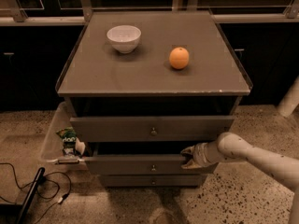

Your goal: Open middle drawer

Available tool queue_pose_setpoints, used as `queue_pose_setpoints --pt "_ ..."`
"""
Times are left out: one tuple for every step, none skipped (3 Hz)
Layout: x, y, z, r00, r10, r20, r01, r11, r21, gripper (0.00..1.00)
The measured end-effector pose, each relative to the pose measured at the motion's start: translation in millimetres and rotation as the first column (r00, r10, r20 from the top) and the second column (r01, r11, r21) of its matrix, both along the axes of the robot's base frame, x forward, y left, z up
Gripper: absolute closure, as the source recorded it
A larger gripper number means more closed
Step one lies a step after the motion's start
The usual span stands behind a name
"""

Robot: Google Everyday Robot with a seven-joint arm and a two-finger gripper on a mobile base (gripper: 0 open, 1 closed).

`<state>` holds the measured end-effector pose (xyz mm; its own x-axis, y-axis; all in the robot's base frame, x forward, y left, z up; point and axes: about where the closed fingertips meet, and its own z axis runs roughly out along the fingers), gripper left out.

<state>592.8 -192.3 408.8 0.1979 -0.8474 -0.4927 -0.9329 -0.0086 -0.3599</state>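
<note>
The middle drawer (135, 164) is the medium grey front with a small brass knob (153, 168). It sits between the taller, wider top drawer (117, 128) and the slim bottom drawer (126, 180). It stands pulled out a little, with a dark gap above its top edge. My gripper (189, 157) reaches in from the right on a white arm (261, 157). It rests at the upper right edge of the middle drawer's front, to the right of the knob.
A white bowl (124, 38) and an orange (179, 58) sit on the cabinet top (149, 80). A clear bin (52, 139) holding a green snack bag (69, 136) stands on the floor at the cabinet's left. Cables (28, 181) lie on the floor at the left. A white post (289, 99) stands at the right.
</note>
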Motion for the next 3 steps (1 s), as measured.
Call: queue_pose_setpoints --pt "-21.7 -13.6 -20.7 0.9981 -0.020 -0.059 0.022 0.999 0.035 0.42" --pt "-21.4 -11.6 -15.5 0.9981 -0.020 -0.058 0.022 0.999 0.035 0.65" --pt "-21.4 -10.7 -13.6 0.9981 -0.020 -0.058 0.022 0.999 0.035 0.88"
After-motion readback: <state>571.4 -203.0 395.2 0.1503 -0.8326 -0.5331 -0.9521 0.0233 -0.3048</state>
